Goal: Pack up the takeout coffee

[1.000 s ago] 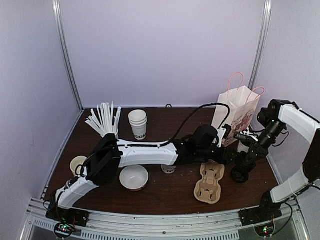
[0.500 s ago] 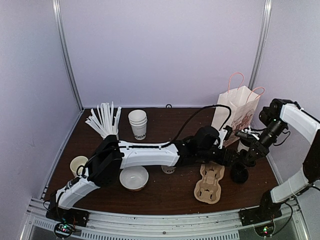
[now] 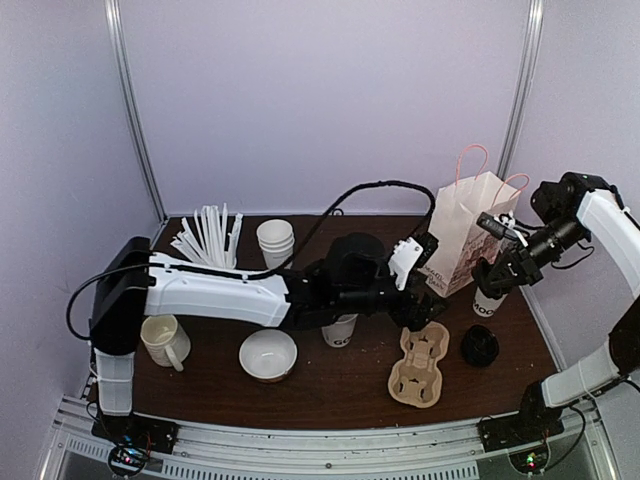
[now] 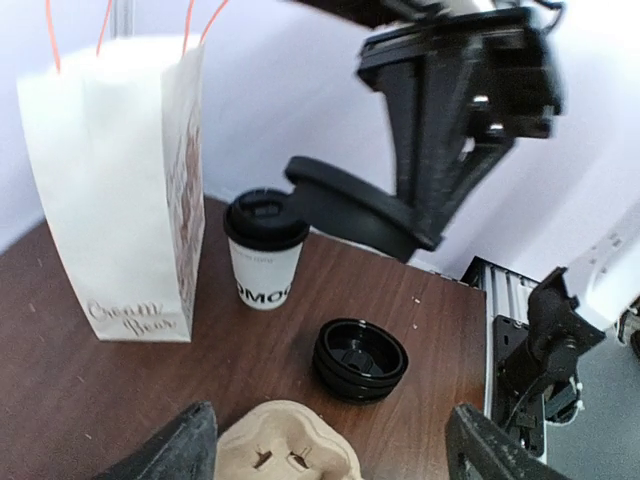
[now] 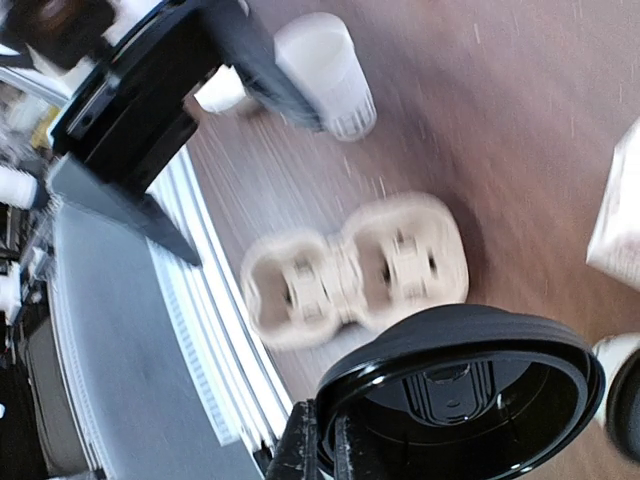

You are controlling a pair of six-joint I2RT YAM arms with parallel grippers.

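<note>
The right end effector (image 5: 322,440) was pinching a black lid (image 5: 465,400) by its rim, apparently to cap the other cup (image 3: 340,330), while the left end effector (image 4: 325,440) hung spread above the carrier (image 3: 420,362) and the lidded cup (image 4: 262,262) stood on the surface (image 3: 330,385) just beside the bag (image 3: 470,230).

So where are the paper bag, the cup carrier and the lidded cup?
paper bag (image 4: 110,180): left wrist view, broad white face
cup carrier (image 3: 420,364): top view, bridge between its wells
lidded cup (image 4: 264,272): left wrist view, white side wall
</note>
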